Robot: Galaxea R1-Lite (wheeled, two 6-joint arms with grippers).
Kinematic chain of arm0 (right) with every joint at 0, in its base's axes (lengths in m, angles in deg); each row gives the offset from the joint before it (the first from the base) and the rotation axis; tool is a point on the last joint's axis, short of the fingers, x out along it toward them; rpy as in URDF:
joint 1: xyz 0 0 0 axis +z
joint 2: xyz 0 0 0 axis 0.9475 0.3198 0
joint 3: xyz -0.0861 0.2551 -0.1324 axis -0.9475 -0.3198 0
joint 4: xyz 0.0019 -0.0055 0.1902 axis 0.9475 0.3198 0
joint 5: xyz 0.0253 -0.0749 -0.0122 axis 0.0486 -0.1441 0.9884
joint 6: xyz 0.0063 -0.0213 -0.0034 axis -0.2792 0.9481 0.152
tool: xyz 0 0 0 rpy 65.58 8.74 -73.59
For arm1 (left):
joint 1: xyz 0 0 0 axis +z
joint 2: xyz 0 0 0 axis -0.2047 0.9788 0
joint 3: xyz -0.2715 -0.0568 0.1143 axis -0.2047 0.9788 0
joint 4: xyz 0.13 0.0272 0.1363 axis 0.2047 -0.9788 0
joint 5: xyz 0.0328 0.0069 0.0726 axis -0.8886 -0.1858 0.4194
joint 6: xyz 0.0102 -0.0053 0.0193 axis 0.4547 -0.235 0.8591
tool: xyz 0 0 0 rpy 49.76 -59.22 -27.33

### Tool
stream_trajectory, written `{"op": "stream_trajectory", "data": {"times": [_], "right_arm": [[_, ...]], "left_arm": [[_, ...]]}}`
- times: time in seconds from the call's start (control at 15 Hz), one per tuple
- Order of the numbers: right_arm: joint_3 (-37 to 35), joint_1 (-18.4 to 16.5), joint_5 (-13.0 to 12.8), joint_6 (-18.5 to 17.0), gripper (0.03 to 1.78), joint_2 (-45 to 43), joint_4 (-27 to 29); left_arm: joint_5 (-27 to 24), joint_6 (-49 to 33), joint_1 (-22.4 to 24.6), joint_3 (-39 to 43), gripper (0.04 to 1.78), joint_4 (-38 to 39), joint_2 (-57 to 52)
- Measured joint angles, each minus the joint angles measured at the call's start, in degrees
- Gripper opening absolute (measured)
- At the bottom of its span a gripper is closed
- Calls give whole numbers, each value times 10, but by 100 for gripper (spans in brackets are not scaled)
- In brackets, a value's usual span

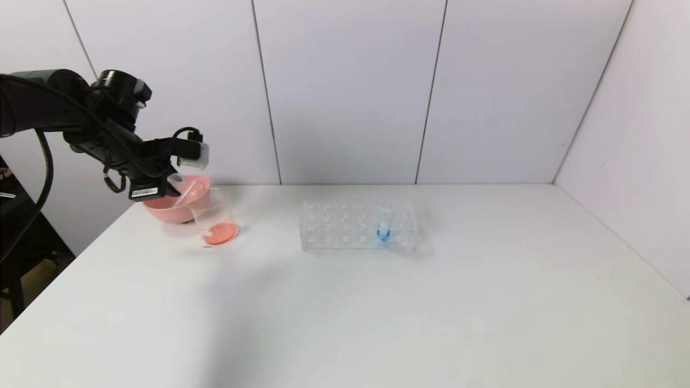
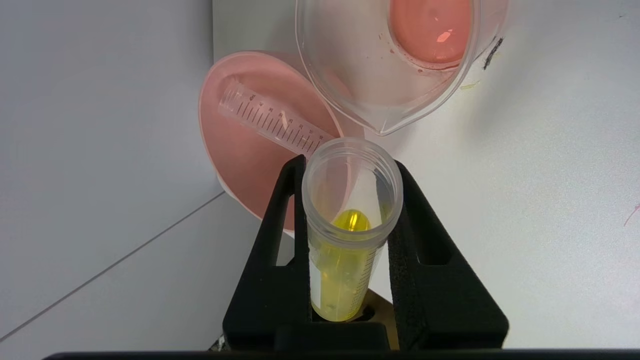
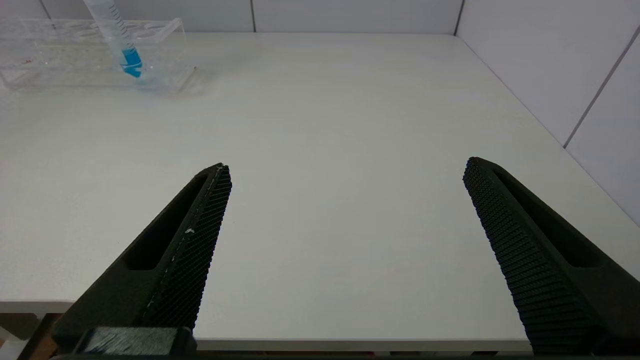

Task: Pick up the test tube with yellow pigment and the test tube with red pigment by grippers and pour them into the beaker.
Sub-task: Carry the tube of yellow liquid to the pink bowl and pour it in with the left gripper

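Note:
My left gripper is shut on the test tube with yellow pigment. It holds the tube tilted, open mouth just short of the beaker's pouring lip, and the yellow liquid is inside the tube. The beaker stands on the table with red-orange liquid at its bottom; it also shows in the head view. No tube holding red pigment shows. An empty clear graduated tube lies in the pink bowl. In the head view the left gripper hovers over the bowl and beaker. My right gripper is open and empty.
The pink bowl sits just behind the beaker at the table's far left. A clear tube rack stands mid-table with a blue-liquid tube in it. White walls close the back and right sides. The right gripper hangs over the table's near edge.

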Motion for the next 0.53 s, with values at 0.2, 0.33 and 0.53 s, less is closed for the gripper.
{"op": "stream_trajectory", "data": {"times": [0.2,0.33,0.53], "right_arm": [[0,0,0,0,170,0,0],[0,0,0,0,170,0,0],[0,0,0,0,170,0,0]], "left_arm": [[33,-3,-7,0,45,0,7],[51,-4,-13,0,45,0,11],[75,-3,-20,0,45,0,15]]}}
